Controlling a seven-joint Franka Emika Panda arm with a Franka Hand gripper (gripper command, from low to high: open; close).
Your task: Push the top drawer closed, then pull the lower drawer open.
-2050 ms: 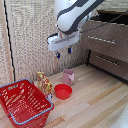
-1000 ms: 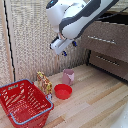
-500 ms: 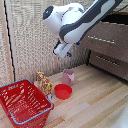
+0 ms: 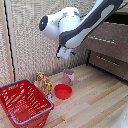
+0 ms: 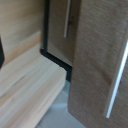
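Clutter sits nearest in the exterior view: a red basket [image 4: 24, 102] on the wooden floor [image 4: 95, 107], a small yellow patterned object [image 4: 44, 83] just beside it, then a red bowl [image 4: 63, 91] and a pink cup [image 4: 68, 76] a little further back. None of it belongs to the job.

Above and behind the cup hangs the gripper [image 4: 65, 52], at the end of the white arm [image 4: 75, 25] that reaches in from the exterior view's right. It is blurred and small; I cannot tell how far the fingers are parted, and nothing appears to be held.

Further back, at the exterior view's right, stands the cabinet. The top drawer [image 4: 106, 40] shows a brown front with a thin bar handle, and a dark strip above it suggests it stands out from the cabinet, though I cannot be sure. The lower drawer [image 4: 110, 62] sits beneath it, its front near the floor; how far out it stands is unclear. The gripper is well apart from both.

The wrist view shows two brown fronts with thin pale bar handles [image 5: 116, 80], one standing forward of the other, with a dark frame between; which is which I cannot tell.

My judgement: neither step looks done. The push on the top drawer comes first, then the pull.
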